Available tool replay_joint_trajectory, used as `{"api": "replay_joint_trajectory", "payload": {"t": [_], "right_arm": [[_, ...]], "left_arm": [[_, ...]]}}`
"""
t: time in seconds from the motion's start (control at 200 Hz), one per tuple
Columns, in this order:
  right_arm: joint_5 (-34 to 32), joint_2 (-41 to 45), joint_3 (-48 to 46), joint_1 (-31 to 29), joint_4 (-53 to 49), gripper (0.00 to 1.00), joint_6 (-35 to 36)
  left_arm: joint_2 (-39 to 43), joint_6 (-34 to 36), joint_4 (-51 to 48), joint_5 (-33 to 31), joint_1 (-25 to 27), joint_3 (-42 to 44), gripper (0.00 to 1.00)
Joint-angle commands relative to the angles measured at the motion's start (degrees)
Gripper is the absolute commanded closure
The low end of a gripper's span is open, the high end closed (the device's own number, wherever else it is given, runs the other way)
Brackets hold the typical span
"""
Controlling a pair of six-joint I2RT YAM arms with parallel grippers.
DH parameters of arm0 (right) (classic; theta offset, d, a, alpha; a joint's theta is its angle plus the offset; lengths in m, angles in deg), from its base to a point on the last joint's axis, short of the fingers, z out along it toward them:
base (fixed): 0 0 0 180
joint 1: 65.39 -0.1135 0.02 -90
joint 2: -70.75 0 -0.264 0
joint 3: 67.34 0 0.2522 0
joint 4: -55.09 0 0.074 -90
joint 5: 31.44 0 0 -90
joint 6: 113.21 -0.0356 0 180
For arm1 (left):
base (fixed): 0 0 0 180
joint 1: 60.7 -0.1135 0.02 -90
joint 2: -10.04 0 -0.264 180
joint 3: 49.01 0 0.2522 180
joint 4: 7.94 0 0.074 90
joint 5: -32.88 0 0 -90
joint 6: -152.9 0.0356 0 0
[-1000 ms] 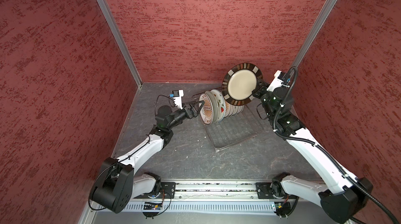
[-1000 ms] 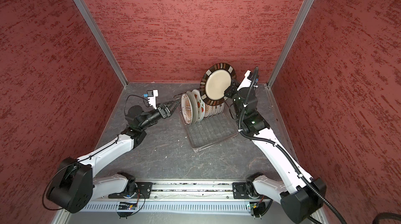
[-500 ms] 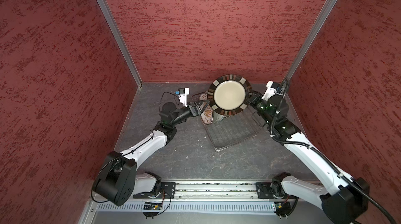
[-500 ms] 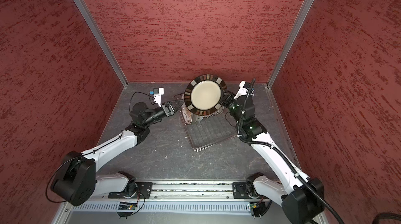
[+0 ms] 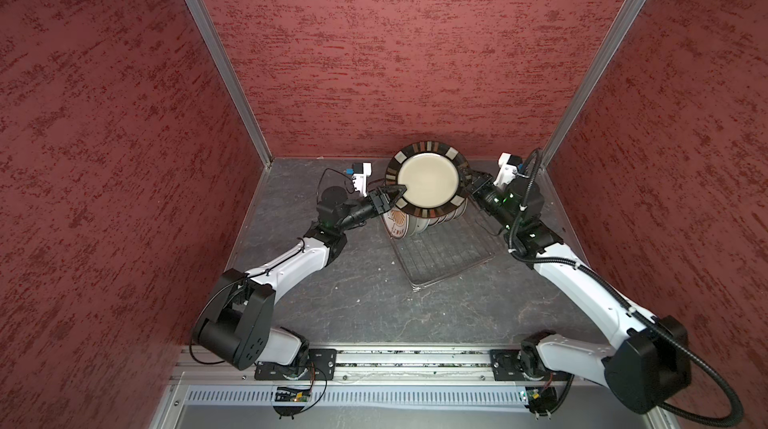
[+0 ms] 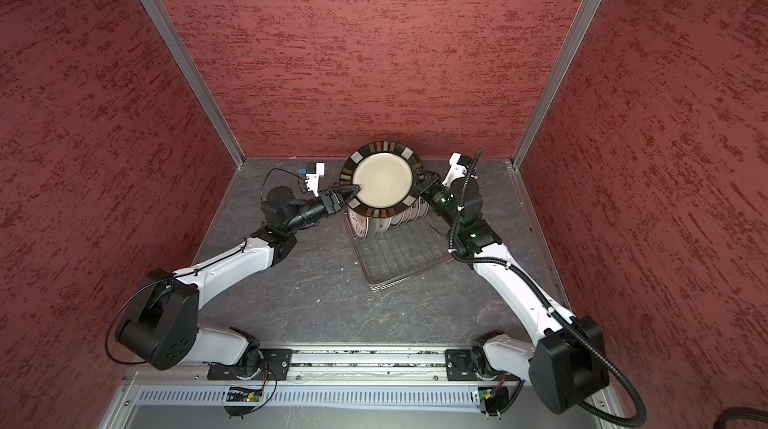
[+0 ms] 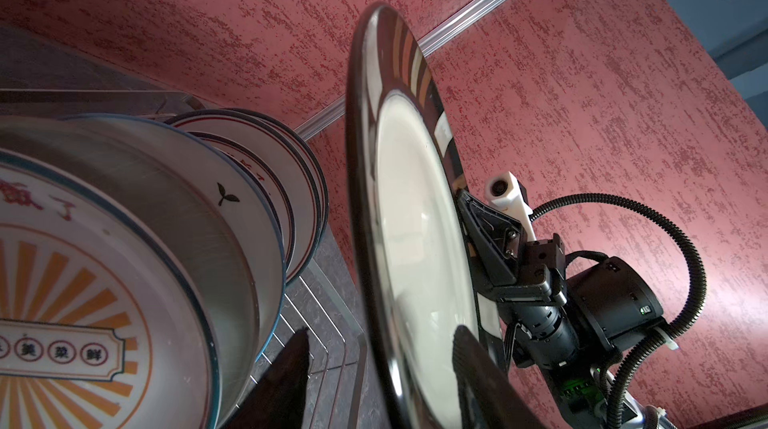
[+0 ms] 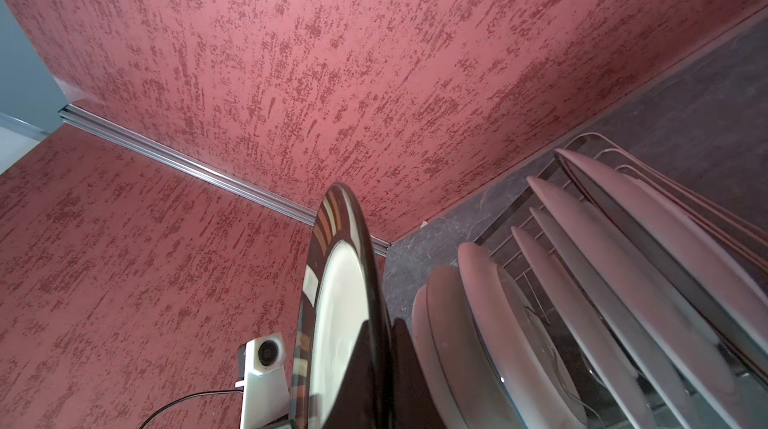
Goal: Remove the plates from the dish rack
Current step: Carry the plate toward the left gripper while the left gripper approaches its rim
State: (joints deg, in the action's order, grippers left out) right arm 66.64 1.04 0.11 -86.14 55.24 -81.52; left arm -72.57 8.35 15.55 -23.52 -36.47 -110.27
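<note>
Close the left gripper [image 5: 400,192], jaws half-wide astride one side of the dark-rimmed plate [image 5: 428,181] and not yet pinching it, squarely and deep on that rim before loosening the right gripper [image 5: 469,186], clamped on the opposite side. Carry the plate, now in the air above the dish rack [image 5: 449,258], well clear of the other plates [image 5: 419,223] standing upright at its far end. Look to the sunburst plate [image 7: 83,302] for the only writing: black Chinese characters in small rings across a banner, red ones above, too skewed to read surely.
</note>
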Motion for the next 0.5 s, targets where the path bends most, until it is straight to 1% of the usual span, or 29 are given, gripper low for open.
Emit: {"api": "replay_joint_trajectory", "payload": {"t": [0.0, 0.115, 0.15, 0.286, 0.386, 0.496], "right_arm": [[2.21, 0.93, 1.68, 0.45, 12.22, 1.0, -3.4], [1.32, 0.58, 1.22, 0.49, 13.66, 1.0, -0.96], [1.17, 0.39, 1.07, 0.41, 14.01, 1.0, -0.24], [1.85, -0.79, 0.91, 0.36, 15.08, 1.0, 0.47], [1.57, -1.52, 1.02, 0.36, 15.26, 1.0, 1.36], [1.33, -2.3, 1.24, 0.28, 15.12, 1.0, 2.49]], "left_arm": [[-1.1, -1.38, -2.15, 0.46, 0.12, -1.38, 0.54], [-1.61, -2.6, -2.62, 0.52, -0.14, -1.69, 0.62], [-1.83, -2.9, -2.62, 0.67, -0.12, -1.81, 0.66], [-2.89, -3.94, -3.19, 1.55, -0.15, -2.75, 0.77], [-3.76, -3.5, -4.45, 2.03, -0.21, -3.69, 0.78], [-5.33, -5.11, -3.23, 5.06, -0.76, -4.48, 0.8]]}}
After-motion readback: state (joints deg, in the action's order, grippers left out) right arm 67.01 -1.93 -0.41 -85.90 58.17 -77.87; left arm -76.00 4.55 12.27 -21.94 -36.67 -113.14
